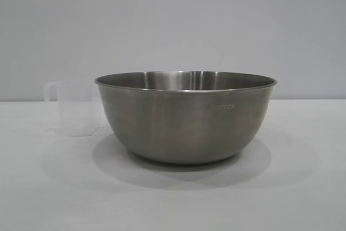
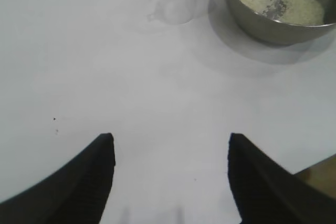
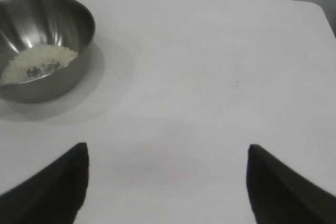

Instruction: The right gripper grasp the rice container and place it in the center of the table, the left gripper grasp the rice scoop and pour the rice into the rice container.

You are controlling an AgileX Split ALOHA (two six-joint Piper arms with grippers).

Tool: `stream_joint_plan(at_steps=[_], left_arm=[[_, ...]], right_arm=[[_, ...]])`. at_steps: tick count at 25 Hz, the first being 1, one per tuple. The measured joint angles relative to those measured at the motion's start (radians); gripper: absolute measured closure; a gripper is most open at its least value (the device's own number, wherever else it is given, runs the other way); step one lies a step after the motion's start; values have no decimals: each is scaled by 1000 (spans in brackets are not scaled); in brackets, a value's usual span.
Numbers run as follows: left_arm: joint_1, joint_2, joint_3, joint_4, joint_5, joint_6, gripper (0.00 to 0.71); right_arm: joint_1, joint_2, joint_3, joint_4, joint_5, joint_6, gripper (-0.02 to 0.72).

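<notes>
1. One counter point(image 1: 303, 187), plain white, carries everything; in the left wrist view a corner of it is cut off beside a brownish strip.
2. One rice container point(image 1: 186, 117), a round steel bowl with a rolled rim, stands upright on the counter near its middle in the exterior view. The faint lettering on its side can be read as "COOK". Both wrist views cut off part of its rim.
3. Two claws, neither seen in the exterior view. The left claw point(image 2: 170, 177) hangs over bare counter, well apart from the bowl, its two black fingers spread with nothing between them; only the tips show. The right claw point(image 3: 167, 182) also hangs over bare counter, fingers spread wider and holding nothing, the bowl well off to one side.
4. One rice scoop point(image 1: 73, 106), a frosted translucent cup with a loop handle, stands upright on the counter just beside the bowl, partly hidden behind it. It is hard to make out against the white in the left wrist view; whether anything is inside it cannot be told.
5. One patch of rice point(image 2: 283, 3) lies in the bowl's bottom, a pale layer with bare steel showing through at its middle. Single grains cannot be counted.
</notes>
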Motion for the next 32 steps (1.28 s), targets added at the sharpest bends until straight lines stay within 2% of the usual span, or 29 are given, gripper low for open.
stream_joint_plan(at_steps=[5,13,32], left_arm=[[0,-39,33,33,6,0,305],[0,-44,71,39,-48,-2,305],[0,-44,77,90,-46,-72,305]], right_arm=[[0,0,0,0,0,0,133],[0,0,0,0,0,0,133],[0,0,0,0,0,0,133]])
